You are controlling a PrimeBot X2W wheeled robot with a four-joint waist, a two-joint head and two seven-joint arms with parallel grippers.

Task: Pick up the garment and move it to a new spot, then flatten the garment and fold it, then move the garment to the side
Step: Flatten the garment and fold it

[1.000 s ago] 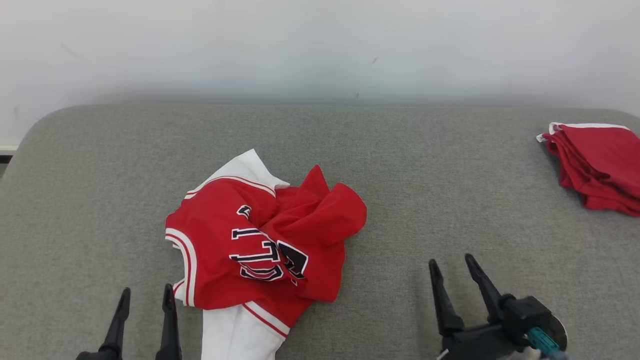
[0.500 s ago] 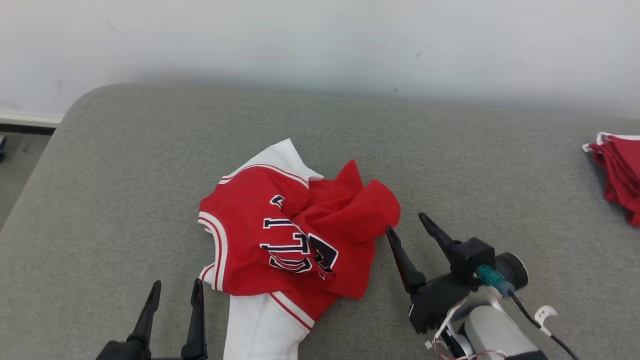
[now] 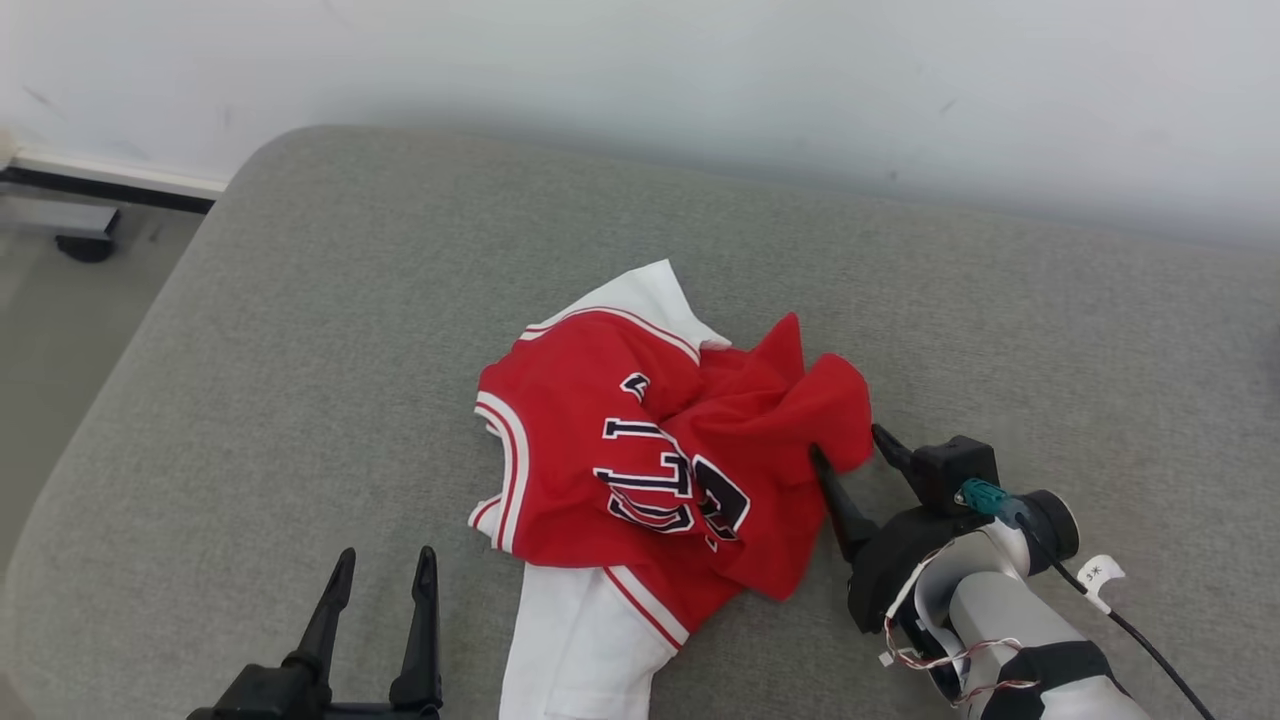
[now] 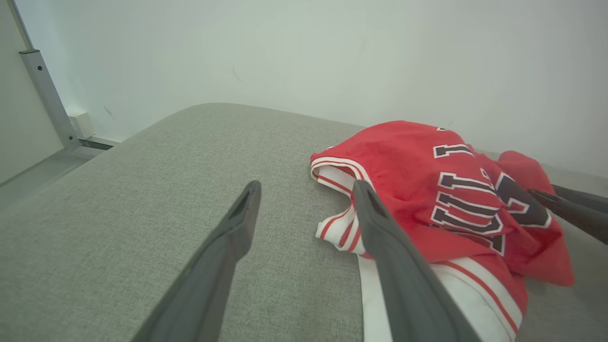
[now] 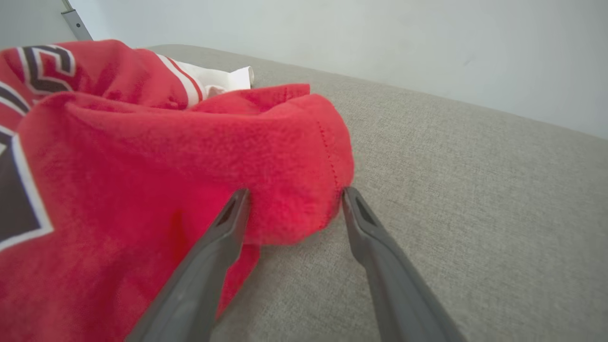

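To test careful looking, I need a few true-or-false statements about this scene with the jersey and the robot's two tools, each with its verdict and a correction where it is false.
1. The jersey lies crumpled on the grey surface. True.
2. The right tool is open, with one finger on each side of a red fold of the jersey. True.
3. The left tool is shut on the jersey's white hem. False: it is open and holds nothing.
4. The jersey is plain, with no lettering. False: dark lettering edged in white shows on the red.
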